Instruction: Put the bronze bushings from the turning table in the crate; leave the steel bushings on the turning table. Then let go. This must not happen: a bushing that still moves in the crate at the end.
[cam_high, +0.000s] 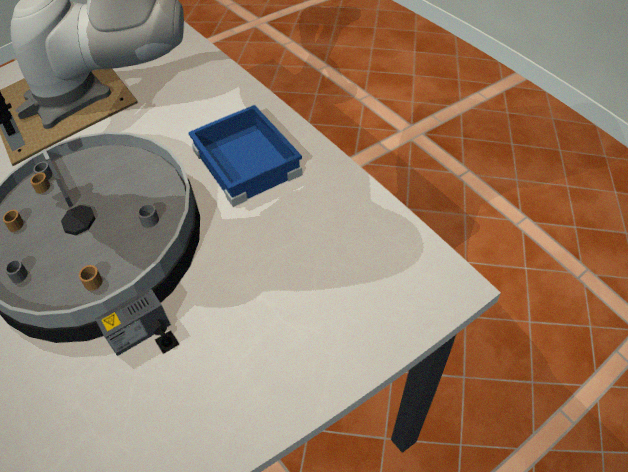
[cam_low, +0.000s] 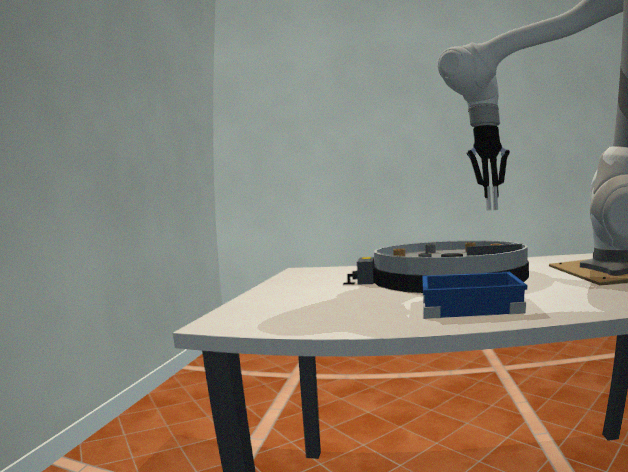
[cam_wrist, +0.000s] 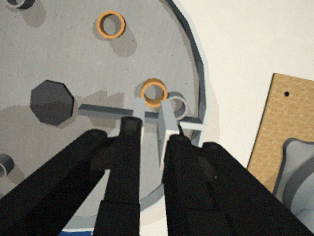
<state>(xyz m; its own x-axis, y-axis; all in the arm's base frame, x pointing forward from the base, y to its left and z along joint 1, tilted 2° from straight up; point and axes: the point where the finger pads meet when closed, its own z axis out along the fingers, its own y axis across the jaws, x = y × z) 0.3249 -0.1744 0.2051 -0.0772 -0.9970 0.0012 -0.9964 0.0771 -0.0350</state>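
Note:
My gripper (cam_low: 491, 199) (cam_wrist: 150, 114) is shut and empty, a narrow gap between its fingertips, high above the turning table (cam_high: 60, 318) (cam_low: 456, 264). It is partly cut off at the left edge of the top view. One bronze bushing (cam_high: 40, 186) (cam_wrist: 143, 93) stands upright close beside a steel bushing (cam_high: 42, 165) (cam_wrist: 184, 106), near the grey bar. A second bronze bushing (cam_high: 13, 223) (cam_wrist: 99, 25) and a third bronze bushing (cam_high: 91, 283) stand apart. Two more steel bushings (cam_high: 148, 219) (cam_high: 17, 275) stand on the disc. The blue crate (cam_high: 269, 181) (cam_low: 472, 302) is empty.
The turning table has a raised rim, a dark hub (cam_high: 78, 219) (cam_wrist: 52, 102) and a fixed grey bar (cam_high: 59, 181) (cam_wrist: 105, 110) from hub to rim. A drive box (cam_high: 133, 324) (cam_low: 365, 271) is on its outside. The arm's base stands on a wooden board (cam_high: 119, 101) (cam_wrist: 265, 145).

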